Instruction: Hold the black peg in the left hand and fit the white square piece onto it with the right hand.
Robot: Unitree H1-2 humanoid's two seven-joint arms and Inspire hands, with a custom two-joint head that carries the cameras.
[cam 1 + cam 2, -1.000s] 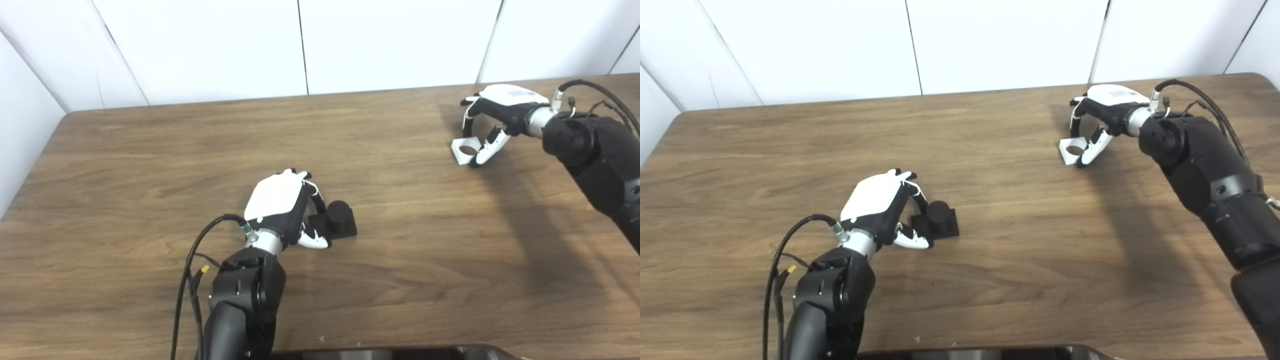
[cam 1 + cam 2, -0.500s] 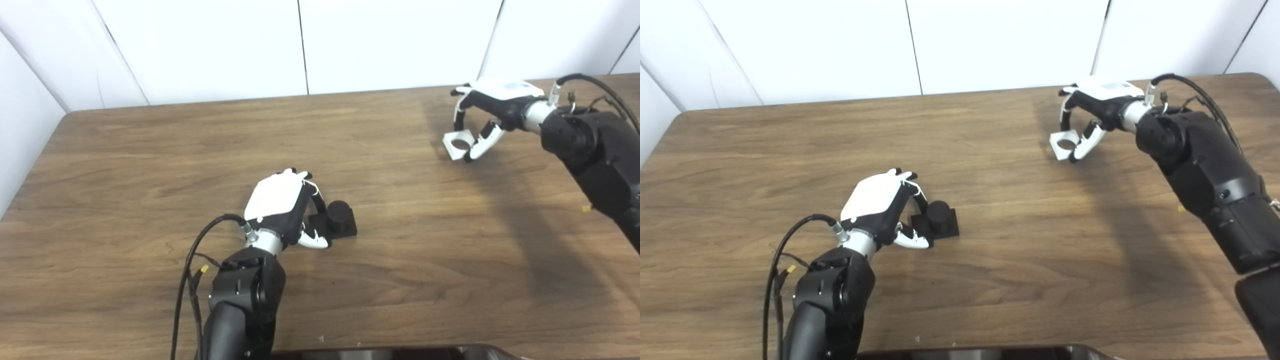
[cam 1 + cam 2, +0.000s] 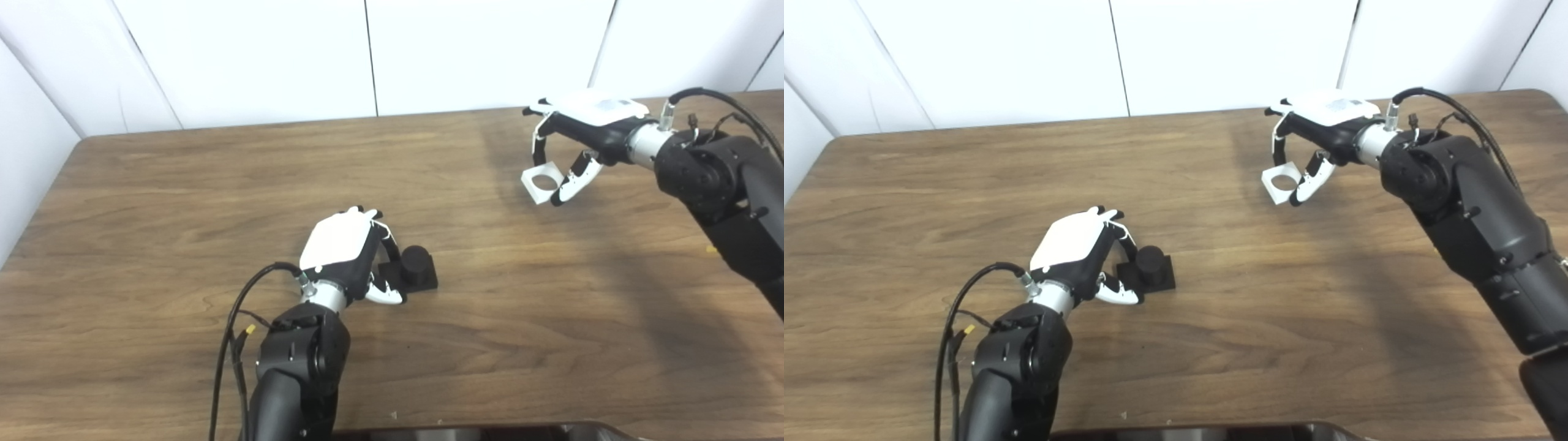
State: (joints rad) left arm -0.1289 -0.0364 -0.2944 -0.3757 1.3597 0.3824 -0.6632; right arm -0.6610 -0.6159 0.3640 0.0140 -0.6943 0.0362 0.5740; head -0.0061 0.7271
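The left hand [image 3: 343,251] grips the square base of the black peg [image 3: 415,264], which stands upright on the wooden table [image 3: 184,202], its stub pointing up. Far right of the peg and toward the wall, the right hand [image 3: 582,131] pinches the white square piece [image 3: 542,182] in its fingertips, held above the table, tilted, its round hole facing up and toward the camera.
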